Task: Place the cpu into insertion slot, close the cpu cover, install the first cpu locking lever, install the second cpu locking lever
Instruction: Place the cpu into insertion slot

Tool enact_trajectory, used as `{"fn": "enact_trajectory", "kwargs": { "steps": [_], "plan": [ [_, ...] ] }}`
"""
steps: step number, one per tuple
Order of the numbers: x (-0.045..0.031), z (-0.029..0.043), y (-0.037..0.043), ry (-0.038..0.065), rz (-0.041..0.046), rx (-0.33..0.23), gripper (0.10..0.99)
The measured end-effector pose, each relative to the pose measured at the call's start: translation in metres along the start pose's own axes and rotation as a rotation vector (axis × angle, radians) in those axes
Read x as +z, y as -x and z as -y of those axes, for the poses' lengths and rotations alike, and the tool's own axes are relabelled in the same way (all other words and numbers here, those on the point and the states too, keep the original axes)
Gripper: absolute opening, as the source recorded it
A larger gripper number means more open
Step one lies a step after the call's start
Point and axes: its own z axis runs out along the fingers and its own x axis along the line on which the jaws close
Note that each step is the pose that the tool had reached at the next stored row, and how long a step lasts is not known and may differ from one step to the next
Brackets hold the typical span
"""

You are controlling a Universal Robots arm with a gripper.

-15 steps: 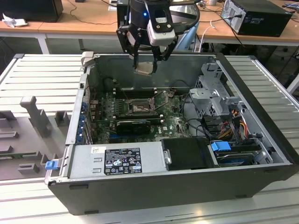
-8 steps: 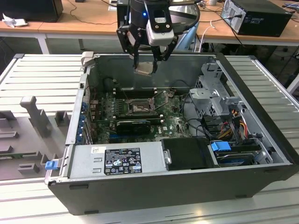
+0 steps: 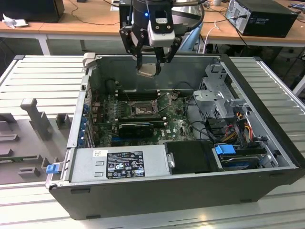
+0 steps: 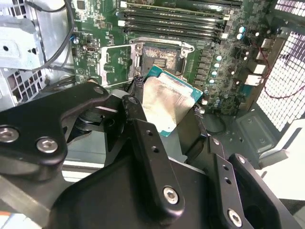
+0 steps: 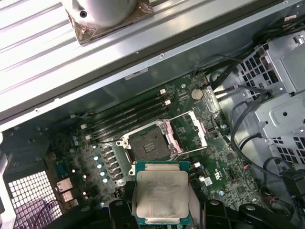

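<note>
My gripper (image 3: 151,69) hangs above the open computer case, shut on the cpu (image 3: 147,70), a flat tan-silver square chip held by two opposite edges. In both wrist views the cpu (image 5: 162,193) (image 4: 167,102) sits between my black fingers (image 4: 138,119), well above the board. The insertion slot (image 3: 141,109) (image 5: 150,143) (image 4: 159,55) lies bare below on the green motherboard, a dark square with a metal rim. The cpu cover (image 5: 190,128) (image 4: 116,64) is flipped open and stands beside the slot.
Long black memory sticks (image 3: 136,93) run along the slot's far side. A black card (image 3: 136,128) lies on its near side. The power supply (image 3: 119,164), a metal drive cage (image 3: 217,100) with cables, and the case walls (image 3: 157,59) surround the board.
</note>
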Motion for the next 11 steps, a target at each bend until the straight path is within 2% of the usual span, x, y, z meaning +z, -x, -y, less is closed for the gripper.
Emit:
{"fn": "enact_trajectory", "kwargs": {
  "steps": [11],
  "plan": [
    [0.0, 0.0, 0.0, 0.002, 0.0069, 0.079, 0.529]
  ]
}}
